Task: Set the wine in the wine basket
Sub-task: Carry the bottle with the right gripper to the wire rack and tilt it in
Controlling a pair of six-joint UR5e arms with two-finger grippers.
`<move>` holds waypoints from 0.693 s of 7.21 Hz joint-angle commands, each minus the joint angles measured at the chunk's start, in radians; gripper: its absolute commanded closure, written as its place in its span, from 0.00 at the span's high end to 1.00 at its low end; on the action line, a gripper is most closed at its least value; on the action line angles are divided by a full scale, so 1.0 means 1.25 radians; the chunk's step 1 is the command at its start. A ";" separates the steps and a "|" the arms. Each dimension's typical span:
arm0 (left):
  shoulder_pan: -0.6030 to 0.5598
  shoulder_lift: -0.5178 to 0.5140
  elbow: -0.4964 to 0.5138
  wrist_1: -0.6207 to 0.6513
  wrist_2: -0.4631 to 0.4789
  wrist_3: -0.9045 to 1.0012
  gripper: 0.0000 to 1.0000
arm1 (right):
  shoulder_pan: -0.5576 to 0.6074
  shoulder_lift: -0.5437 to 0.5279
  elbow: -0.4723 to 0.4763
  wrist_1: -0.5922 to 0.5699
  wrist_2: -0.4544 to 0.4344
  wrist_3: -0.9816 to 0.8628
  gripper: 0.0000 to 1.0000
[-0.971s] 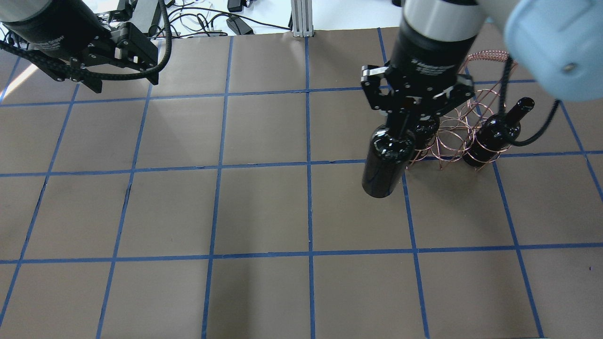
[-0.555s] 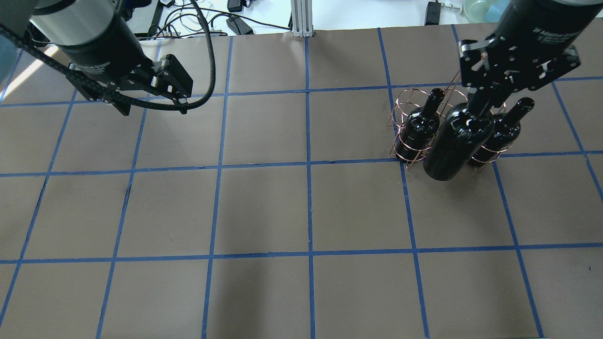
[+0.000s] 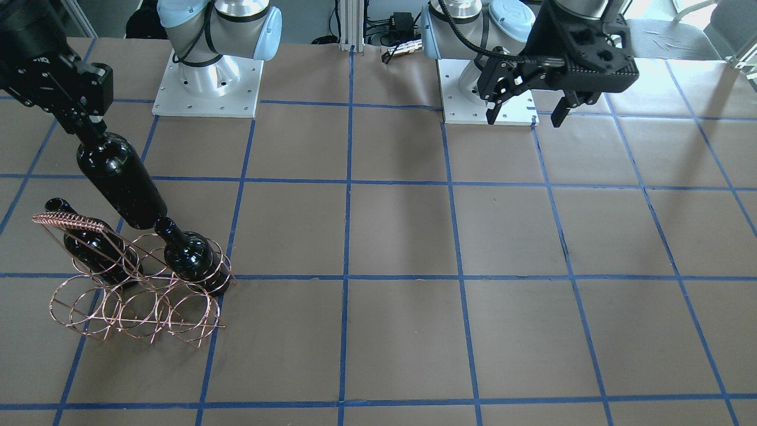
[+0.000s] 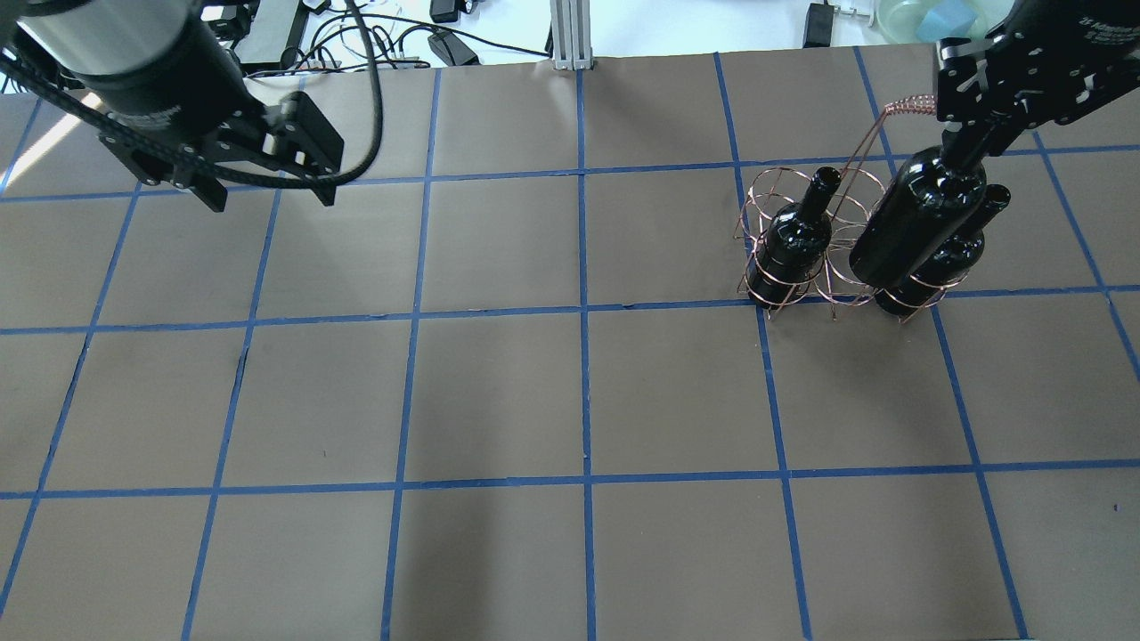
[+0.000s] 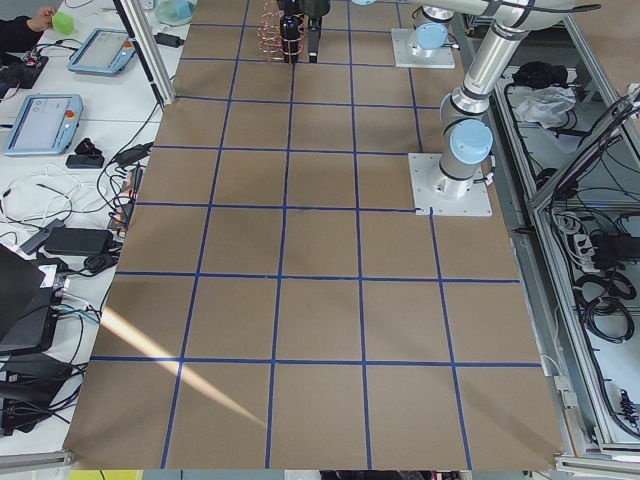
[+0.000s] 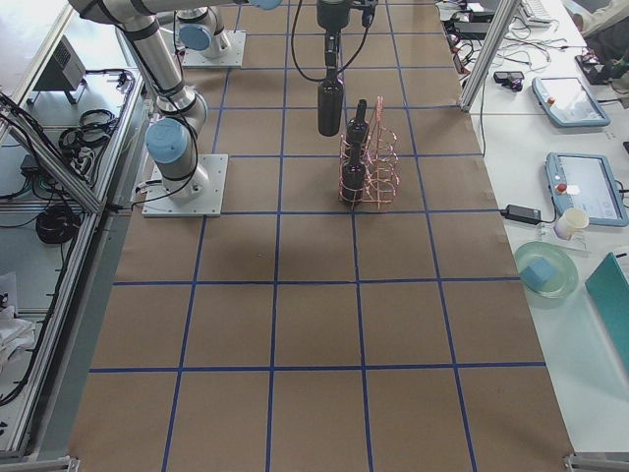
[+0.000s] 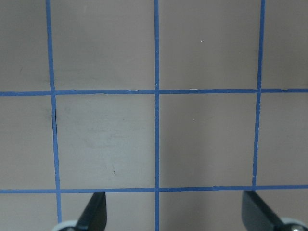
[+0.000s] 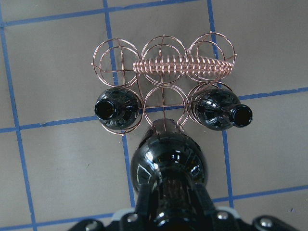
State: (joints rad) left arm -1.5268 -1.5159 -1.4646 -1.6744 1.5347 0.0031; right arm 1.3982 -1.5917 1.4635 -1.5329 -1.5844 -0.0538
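My right gripper (image 4: 966, 150) is shut on the neck of a glossy black wine bottle (image 4: 916, 224), which hangs tilted above the copper wire basket (image 4: 835, 206). In the right wrist view the held bottle (image 8: 168, 163) hangs just in front of the empty middle ring (image 8: 165, 98) of the near row. Two look-alike bottles stand in that row's end rings, one to the left (image 8: 115, 109) and one to the right (image 8: 219, 108). The coiled handle (image 8: 183, 66) runs across the basket. My left gripper (image 4: 267, 182) is open and empty, far away over the table's left side.
The far row of basket rings (image 8: 113, 60) holds nothing. Brown table paper with blue tape lines (image 4: 583, 401) covers the table. Cables and boxes (image 4: 427, 36) lie past the far edge. The arm bases (image 3: 207, 83) stand at the robot's side.
My right gripper carried the bottle from the basket's left side across it to the right and farther back. The left arm stayed over the table's left, shifting only slightly.
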 commanded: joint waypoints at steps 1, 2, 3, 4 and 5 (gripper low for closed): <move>0.041 -0.008 0.012 -0.003 -0.014 -0.022 1.00 | -0.003 0.046 0.000 -0.055 0.000 0.000 0.09; 0.041 -0.010 0.003 0.002 -0.013 -0.032 1.00 | -0.003 0.062 0.000 -0.061 0.000 0.001 0.09; 0.041 -0.013 -0.011 0.002 -0.023 -0.070 1.00 | -0.003 0.072 0.000 -0.068 -0.001 0.000 0.09; 0.052 -0.018 -0.014 -0.003 -0.024 -0.085 1.00 | -0.003 0.077 0.004 -0.068 0.000 0.001 0.09; 0.041 -0.021 -0.033 -0.009 -0.018 -0.076 1.00 | -0.003 0.077 0.019 -0.070 -0.001 -0.001 0.09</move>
State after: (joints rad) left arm -1.4702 -1.5369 -1.4850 -1.6786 1.5087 -0.0882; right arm 1.3944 -1.4997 1.4712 -1.6172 -1.5853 -0.0533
